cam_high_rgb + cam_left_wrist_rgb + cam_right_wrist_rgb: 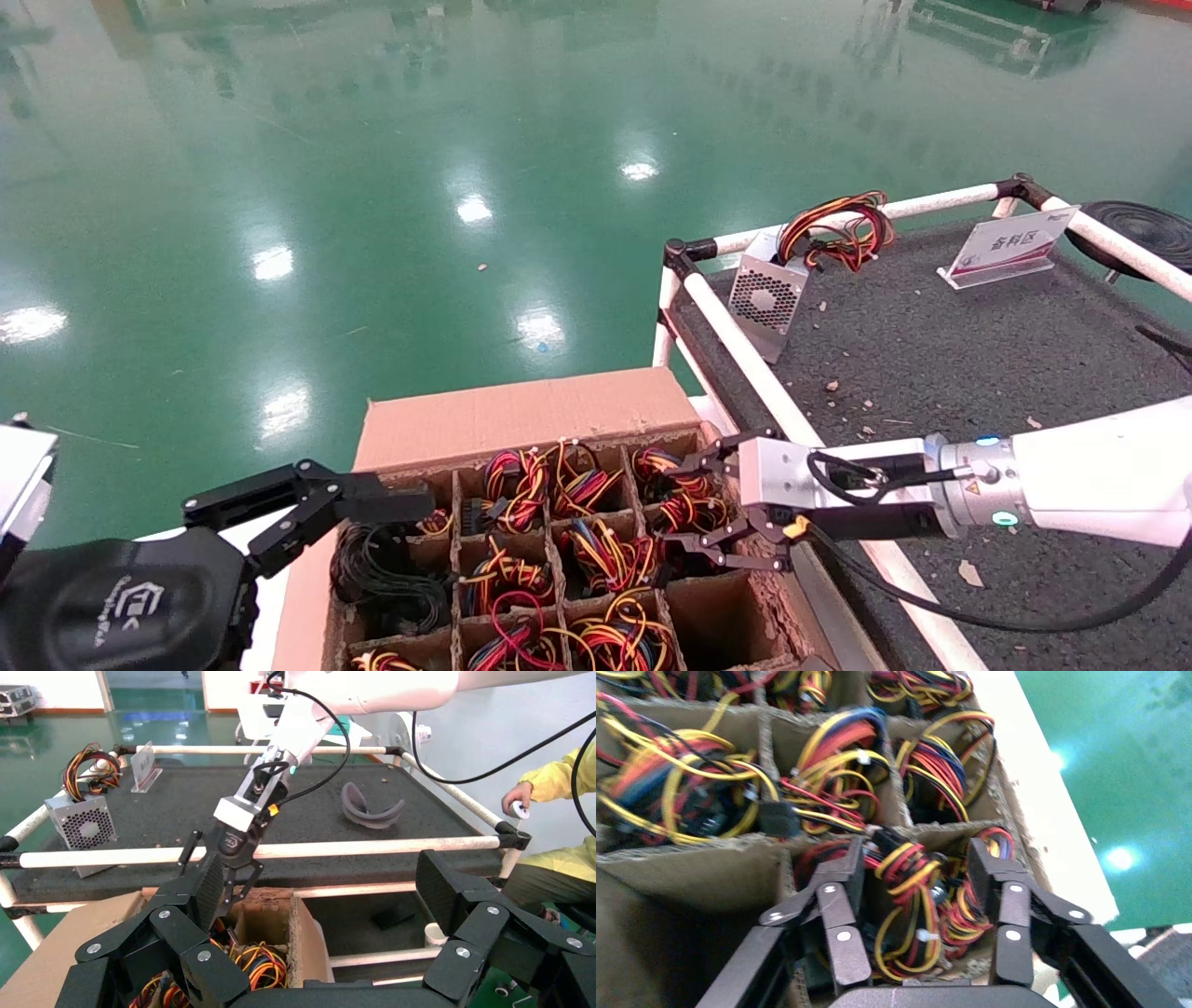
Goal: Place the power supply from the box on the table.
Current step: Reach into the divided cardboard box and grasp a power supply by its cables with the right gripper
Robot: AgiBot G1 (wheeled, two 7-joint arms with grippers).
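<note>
right end effector (694,508): wide open, fingers straddling the power supply (909,903) wire bundle in the box's (521,419) right-side cell
left end effector (372,508): open, idle at the box's left edge
risk: could grab only wires, so they snag on dividers
views: right wrist shows wires between the fingers; head shows another unit (768,298) already on the table (978,354)

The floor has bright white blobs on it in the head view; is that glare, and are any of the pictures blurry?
Head view: yes, glare on the glossy green floor; the box and table look sharp. Right wrist view: the wires between the right gripper fingers look soft and smeared. Left wrist view: clear, evenly lit.
</note>
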